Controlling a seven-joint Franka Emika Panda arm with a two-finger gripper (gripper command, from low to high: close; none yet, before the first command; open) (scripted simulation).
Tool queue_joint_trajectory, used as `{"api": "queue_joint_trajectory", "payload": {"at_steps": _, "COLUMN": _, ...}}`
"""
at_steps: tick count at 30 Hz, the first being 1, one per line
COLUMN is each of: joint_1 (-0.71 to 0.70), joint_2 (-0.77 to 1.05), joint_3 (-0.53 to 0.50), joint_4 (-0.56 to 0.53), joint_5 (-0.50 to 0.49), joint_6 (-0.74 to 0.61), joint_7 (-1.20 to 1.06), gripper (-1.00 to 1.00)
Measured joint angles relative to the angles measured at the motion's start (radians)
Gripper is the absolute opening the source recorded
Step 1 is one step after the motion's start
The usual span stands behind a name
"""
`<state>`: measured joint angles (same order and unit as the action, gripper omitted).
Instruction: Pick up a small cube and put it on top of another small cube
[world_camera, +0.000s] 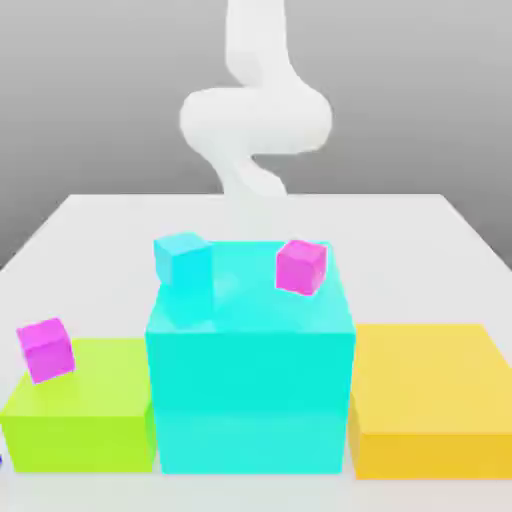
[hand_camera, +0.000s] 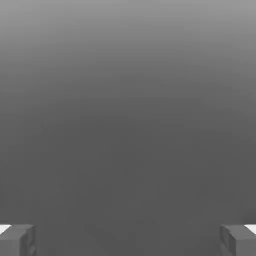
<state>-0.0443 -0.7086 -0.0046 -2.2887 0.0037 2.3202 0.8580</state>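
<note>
While the white arm (world_camera: 255, 115) rises behind it, a large cyan block (world_camera: 250, 380) serves as the landmark on the white surface (world_camera: 100, 215). Beside it sit a yellow block (world_camera: 430, 400) and a green block (world_camera: 80, 415). On the cyan block's top rest a small cyan cube (world_camera: 184, 260) and a small pink cube (world_camera: 301, 266), well apart; another pink cube (world_camera: 45, 349) sits on the green block. These cubes look light, rigid and smooth, best pinched across opposite flat faces. Its hand (hand_camera: 128, 240) is spread wide, holding nothing.

Count time on the white table (world_camera: 420, 225): three big blocks in a row, one green (world_camera: 85, 410), one cyan (world_camera: 250, 385), one yellow (world_camera: 430, 400). Small cubes, three as well (two of them share a colour): a pink one (world_camera: 45, 349), another pink one (world_camera: 301, 266), and one cyan cube (world_camera: 184, 260). One white arm (world_camera: 255, 110) behind.
</note>
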Motion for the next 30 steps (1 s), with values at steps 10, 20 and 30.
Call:
{"api": "queue_joint_trajectory", "payload": {"at_steps": 10, "joint_1": -0.151, "joint_2": 0.368, "joint_3": -0.044, "joint_4": 0.045, "joint_5": 0.000, "joint_6": 0.083, "joint_7": 0.246, "gripper": 0.00}}
{"api": "queue_joint_trajectory", "payload": {"at_steps": 20, "joint_1": -0.290, "joint_2": 0.731, "joint_3": -0.122, "joint_4": 0.090, "joint_5": 0.031, "joint_6": 0.164, "joint_7": 0.464, "gripper": 0.00}}
{"api": "queue_joint_trajectory", "payload": {"at_steps": 30, "joint_1": -0.392, "joint_2": 1.101, "joint_3": -0.192, "joint_4": 0.136, "joint_5": 0.139, "joint_6": 0.242, "joint_7": 0.632, "gripper": 0.00}}
